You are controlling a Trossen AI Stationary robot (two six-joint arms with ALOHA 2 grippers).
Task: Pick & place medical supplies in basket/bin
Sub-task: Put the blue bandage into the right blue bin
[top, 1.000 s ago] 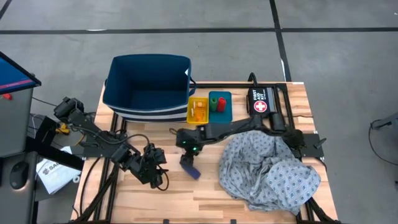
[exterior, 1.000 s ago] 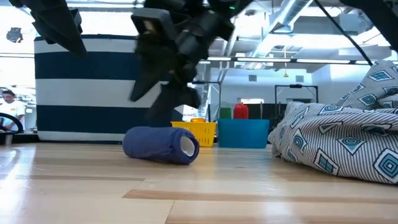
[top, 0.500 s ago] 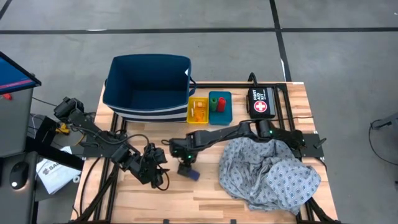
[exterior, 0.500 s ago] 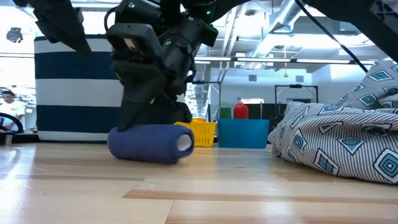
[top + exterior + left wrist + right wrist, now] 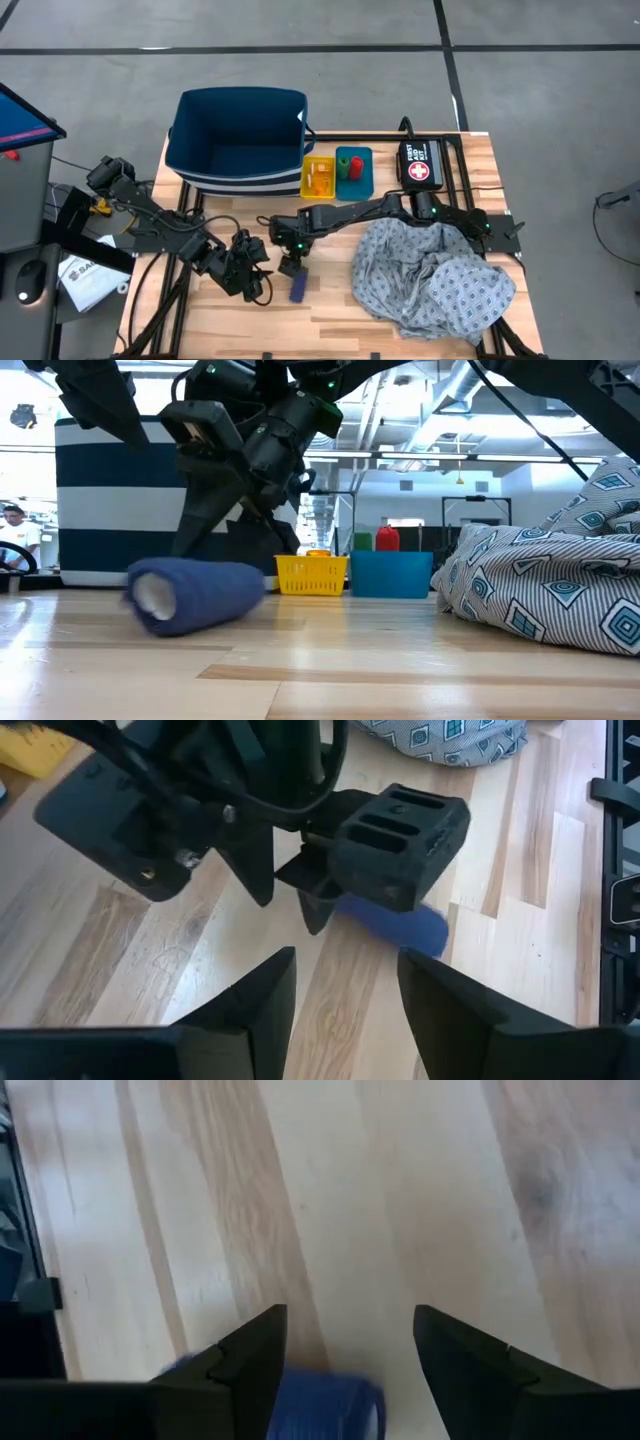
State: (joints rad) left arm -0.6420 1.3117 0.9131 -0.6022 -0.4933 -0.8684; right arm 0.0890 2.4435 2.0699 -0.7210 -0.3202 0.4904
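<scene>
A blue roll lies on its side on the wood, blurred. My right gripper hangs open just beyond its far side, fingers spread and pointing down. In the right wrist view the roll shows low between the fingers. My left gripper waits open to the left of it. The grey-blue dotted gown lies heaped on the right. Orange bottles sit in the yellow tray. Green and red rolls sit in the teal tray. The navy striped basket stands behind.
A black pouch with a red-and-white cross lies at the far right of the table. The trays and basket line the far edge. Bare wood stretches along the near edge in front of the roll. A person shows far off at the left.
My right gripper moved down and toward the near-left, standing over the blue roll half a second ago. The roll then rolled toward the near-left and turned about, so its long axis now runs near to far, clear of the fingers.
</scene>
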